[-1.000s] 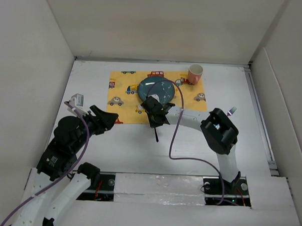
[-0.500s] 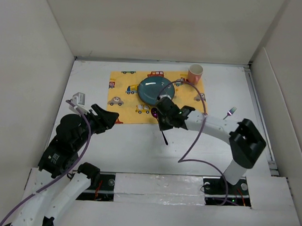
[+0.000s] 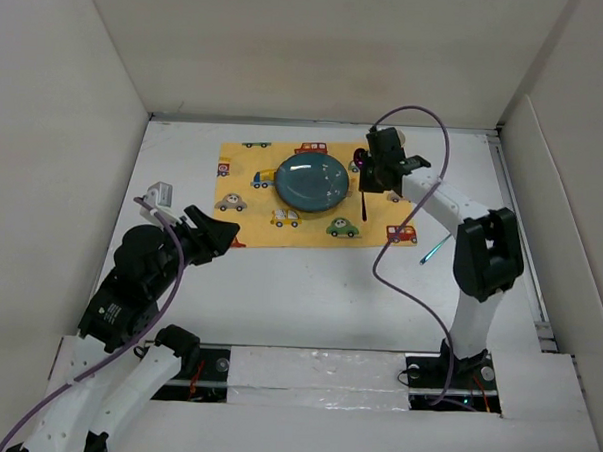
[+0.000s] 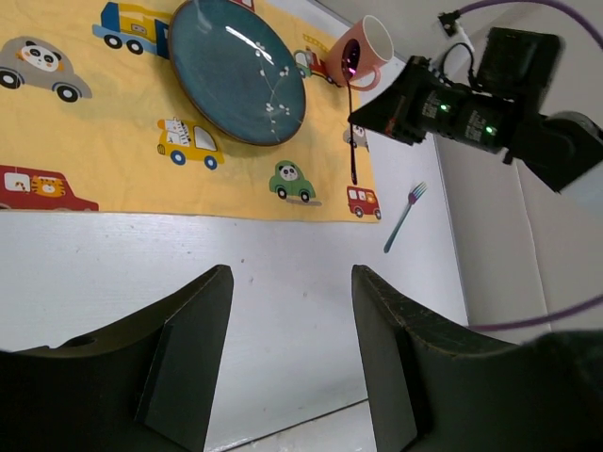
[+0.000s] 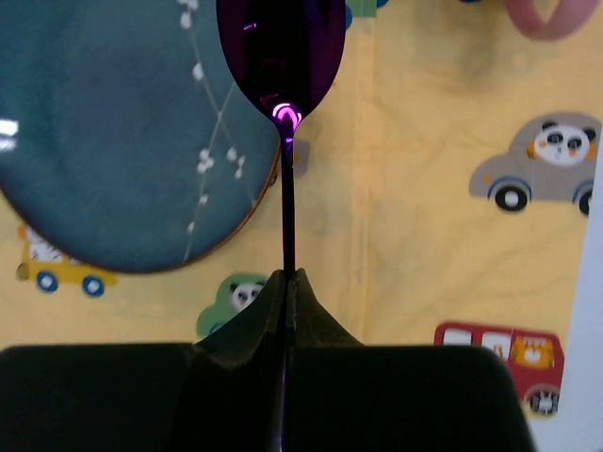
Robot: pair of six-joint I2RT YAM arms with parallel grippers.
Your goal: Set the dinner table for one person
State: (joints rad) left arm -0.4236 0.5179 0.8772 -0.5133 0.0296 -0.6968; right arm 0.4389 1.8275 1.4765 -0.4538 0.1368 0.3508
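Observation:
A dark purple spoon point(image 5: 281, 47) hangs from my right gripper point(image 5: 287, 278), which is shut on its thin handle. The spoon point(image 3: 364, 196) is above the yellow car-print mat point(image 3: 245, 189), just right of the teal plate point(image 3: 311, 180) and close to the pink cup point(image 4: 363, 52). The plate point(image 5: 113, 132) sits on the mat point(image 5: 424, 235). A fork point(image 3: 433, 249) with a teal handle lies on the white dinner table point(image 3: 279, 285) right of the mat. My left gripper point(image 4: 292, 273) is open and empty above bare table, at the mat's front left corner point(image 3: 216, 237).
White walls point(image 3: 87, 97) enclose the table on the left, back and right. The right arm's purple cable point(image 3: 424, 171) loops over the table's right side. In the top view the right gripper point(image 3: 376, 161) hides most of the cup.
The right arm has swung the spoon from the mat's front edge back and right, to beside the plate near the cup. The left arm has stayed put.

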